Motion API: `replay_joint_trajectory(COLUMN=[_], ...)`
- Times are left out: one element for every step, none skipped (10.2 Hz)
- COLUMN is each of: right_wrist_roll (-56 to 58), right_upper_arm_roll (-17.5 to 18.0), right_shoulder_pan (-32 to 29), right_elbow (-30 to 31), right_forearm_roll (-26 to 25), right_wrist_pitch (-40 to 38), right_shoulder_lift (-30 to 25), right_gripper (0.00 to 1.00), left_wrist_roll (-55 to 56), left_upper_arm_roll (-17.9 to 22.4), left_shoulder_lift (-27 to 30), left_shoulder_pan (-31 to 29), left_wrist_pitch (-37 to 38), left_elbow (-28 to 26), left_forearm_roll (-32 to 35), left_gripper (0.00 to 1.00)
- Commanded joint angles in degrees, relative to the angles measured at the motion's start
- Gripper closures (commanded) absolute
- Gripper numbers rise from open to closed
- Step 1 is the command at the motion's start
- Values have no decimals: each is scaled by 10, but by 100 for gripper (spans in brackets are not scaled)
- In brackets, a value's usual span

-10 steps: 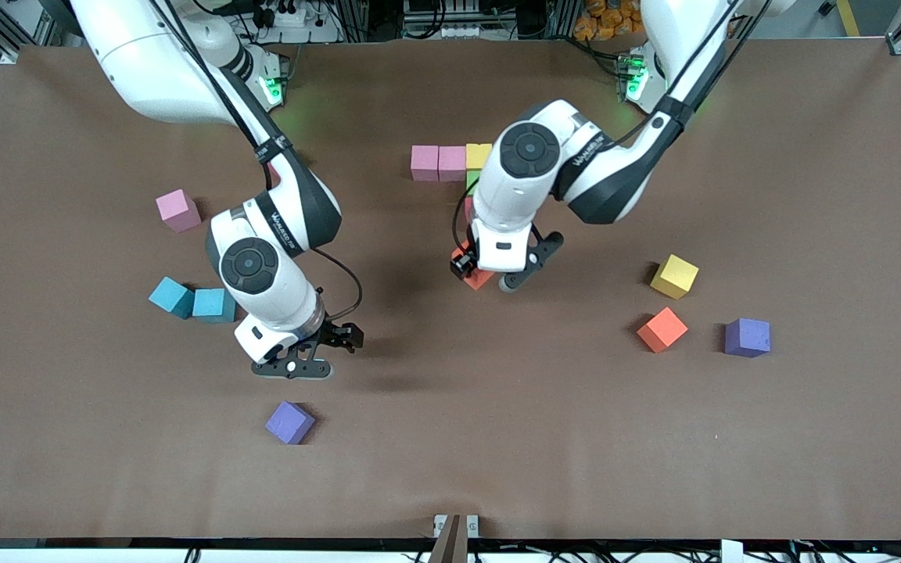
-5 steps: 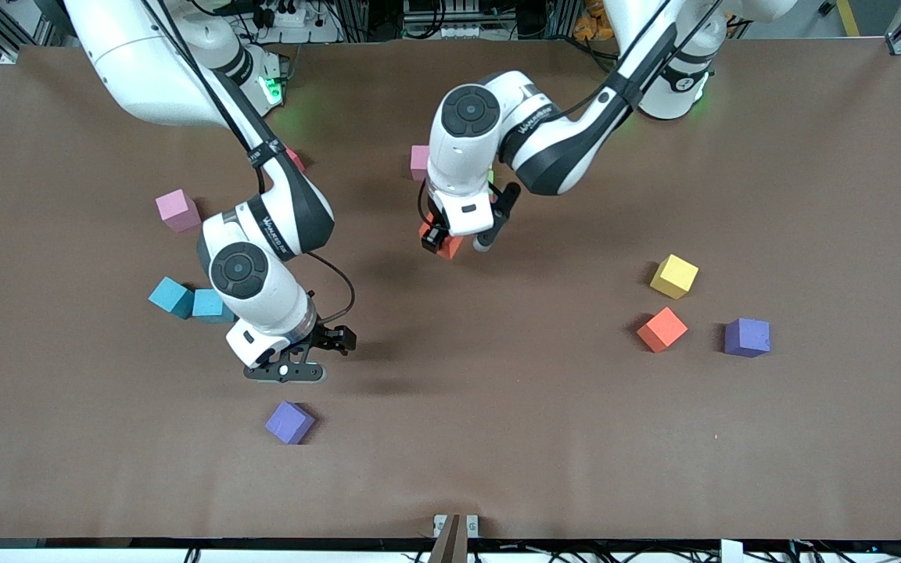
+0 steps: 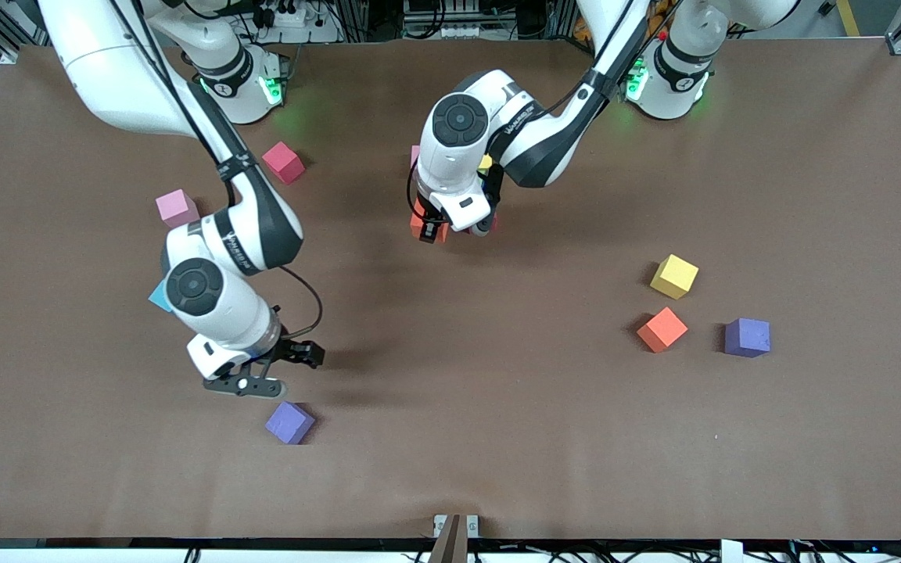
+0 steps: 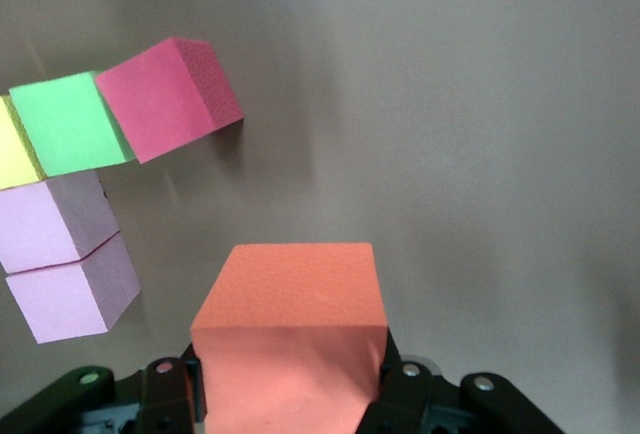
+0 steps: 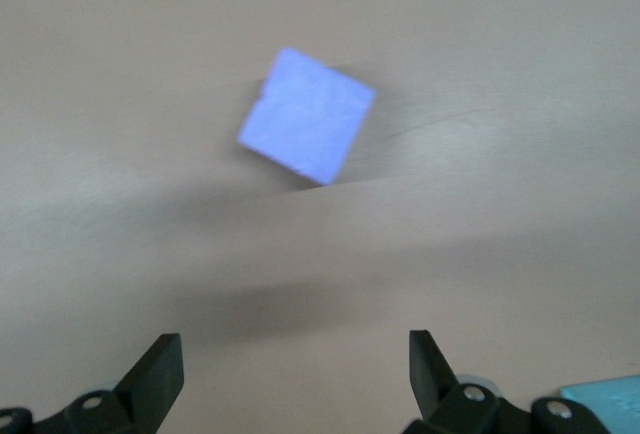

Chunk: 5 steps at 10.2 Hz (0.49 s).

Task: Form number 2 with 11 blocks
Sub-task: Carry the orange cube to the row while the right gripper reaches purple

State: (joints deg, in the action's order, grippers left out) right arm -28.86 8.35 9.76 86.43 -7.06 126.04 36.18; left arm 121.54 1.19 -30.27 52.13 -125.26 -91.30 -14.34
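The number 2 is only starting: two pink cubes, a yellow, a green and a red one are sitting together at the middle of the table, toward the robots' bases. The left gripper is squeezing an orange block high above the table beside the red cube. The right gripper is hanging wide open, with nothing in it, close to a purple block.
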Motion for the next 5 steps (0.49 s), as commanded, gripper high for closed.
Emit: replay_joint_trajectory(right_wrist_roll=[3, 3, 2, -3, -14], right_upper_arm_roll=[10, 10, 10, 10, 10], right_shoulder_pan=[-42, -55, -62, -62, -62], right_elbow=[-3, -10, -20, -32, -49], right_forearm_roll=[5, 4, 3, 2, 2], right_wrist_pitch=[-10, -11, -11, -12, -12], right_shoulder_lift=[2, 6, 12, 22, 37], right_gripper=[0, 0, 0, 0, 0], left_wrist_roll=[10, 10, 10, 10, 10], left_upper_arm_roll=[73, 95, 113, 118, 126], left_shoulder_lift=[4, 7, 11, 15, 16], left_shoulder_pan=[81, 111, 129, 141, 155], left_wrist_pitch=[-67, -97, -107, -118, -137], left_elbow=[-50, -77, -99, -117, -137], left_forearm_roll=[-53, -71, -82, -90, -103], left_gripper=[80, 80, 80, 80, 80])
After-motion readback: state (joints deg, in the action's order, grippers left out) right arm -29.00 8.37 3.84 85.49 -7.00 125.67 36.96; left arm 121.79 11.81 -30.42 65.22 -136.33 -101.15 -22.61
